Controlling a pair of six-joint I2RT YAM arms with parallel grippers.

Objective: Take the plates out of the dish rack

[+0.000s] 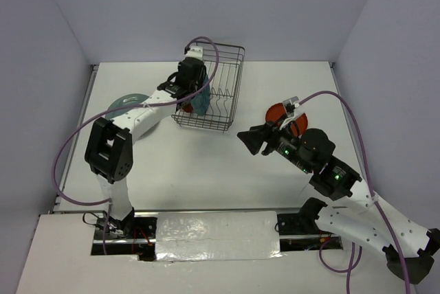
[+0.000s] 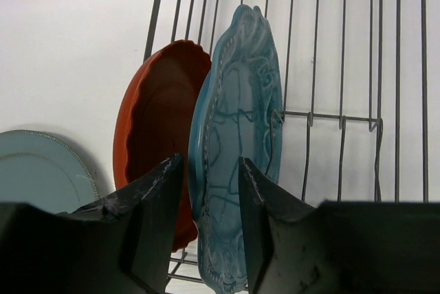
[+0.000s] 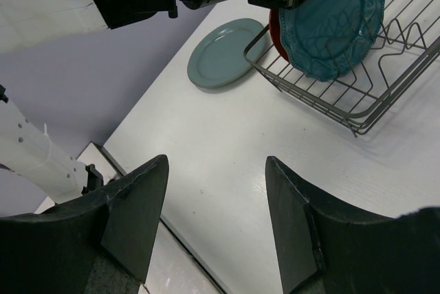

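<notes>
Teal-blue scalloped plate [image 2: 237, 136] stands on edge in the dish rack [image 1: 230, 74] at the table's far edge, with an orange-red plate [image 2: 155, 122] upright just beside it: two in the rack! Left hand [image 2: 210, 163] straddles the teal rim, fingers narrow on either side; clamped or not, can't tell. Pale grey-teal plate [image 3: 220, 53] lies flat on the table [image 1: 206, 170] toward the left edge, and a second orange-red plate [image 1: 275, 110] toward the right edge. Right hand [image 3: 216, 218] hovers spread wide, holding nothing.
</notes>
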